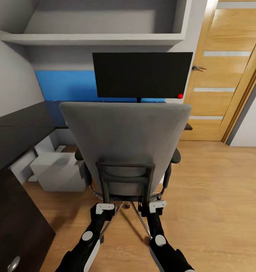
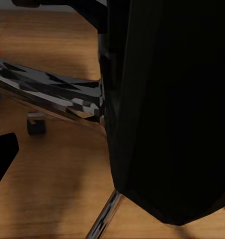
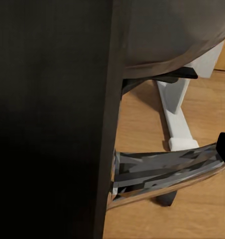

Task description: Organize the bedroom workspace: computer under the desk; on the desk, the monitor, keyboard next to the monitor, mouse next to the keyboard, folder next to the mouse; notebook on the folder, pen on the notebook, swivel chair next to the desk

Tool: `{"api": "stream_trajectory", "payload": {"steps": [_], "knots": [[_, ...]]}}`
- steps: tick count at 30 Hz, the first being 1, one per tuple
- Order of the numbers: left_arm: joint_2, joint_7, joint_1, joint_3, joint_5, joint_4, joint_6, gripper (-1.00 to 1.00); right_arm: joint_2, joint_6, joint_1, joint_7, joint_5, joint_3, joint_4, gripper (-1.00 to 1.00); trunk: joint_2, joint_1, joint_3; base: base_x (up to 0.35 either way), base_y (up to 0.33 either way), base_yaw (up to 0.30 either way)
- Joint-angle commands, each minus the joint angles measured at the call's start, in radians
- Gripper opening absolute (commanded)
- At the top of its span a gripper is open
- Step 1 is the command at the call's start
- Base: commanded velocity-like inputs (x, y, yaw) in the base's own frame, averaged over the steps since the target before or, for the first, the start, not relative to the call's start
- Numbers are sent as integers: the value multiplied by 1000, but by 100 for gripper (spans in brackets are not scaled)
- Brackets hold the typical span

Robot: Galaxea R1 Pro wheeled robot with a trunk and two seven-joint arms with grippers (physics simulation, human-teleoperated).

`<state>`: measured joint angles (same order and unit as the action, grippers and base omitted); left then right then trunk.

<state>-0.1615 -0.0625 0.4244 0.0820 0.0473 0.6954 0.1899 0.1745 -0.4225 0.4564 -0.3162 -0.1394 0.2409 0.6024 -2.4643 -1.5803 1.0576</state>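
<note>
Both grippers, left gripper (image 1: 104, 207) and right gripper (image 1: 157, 205), reach the dark back frame of the swivel chair (image 1: 125, 136); whether they clamp it I cannot tell. Monitor (image 1: 142, 74) stands on the worktop (image 1: 18, 128) and computer (image 1: 58, 170) sits underneath, so those parts look done; the chair faces the worktop, the rest unconfirmed.

No text, label, brand name, number or sign can be read in any of the three views. The black front of the monitor (image 1: 142, 74) is blank, and only a small red dot (image 1: 180, 96) without lettering is seen by its lower corner. Nothing is printed on the grey back of the swivel chair (image 1: 125, 139).
</note>
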Motion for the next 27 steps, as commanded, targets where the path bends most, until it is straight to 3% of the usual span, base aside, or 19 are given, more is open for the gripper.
{"api": "stream_trajectory", "payload": {"steps": [1,9,27], "knots": [[0,-7,1,2,5,0,3,100,0,1,1,-9,-9,1,-2,100,0,0,1,303,0,0],[0,-7,1,2,5,0,3,100,0,1,1,-9,-10,1,-1,100,0,0,1,290,0,0],[2,-7,1,2,5,0,5,100,0,1,1,-9,-10,1,-1,100,0,0,1,104,0,0]]}}
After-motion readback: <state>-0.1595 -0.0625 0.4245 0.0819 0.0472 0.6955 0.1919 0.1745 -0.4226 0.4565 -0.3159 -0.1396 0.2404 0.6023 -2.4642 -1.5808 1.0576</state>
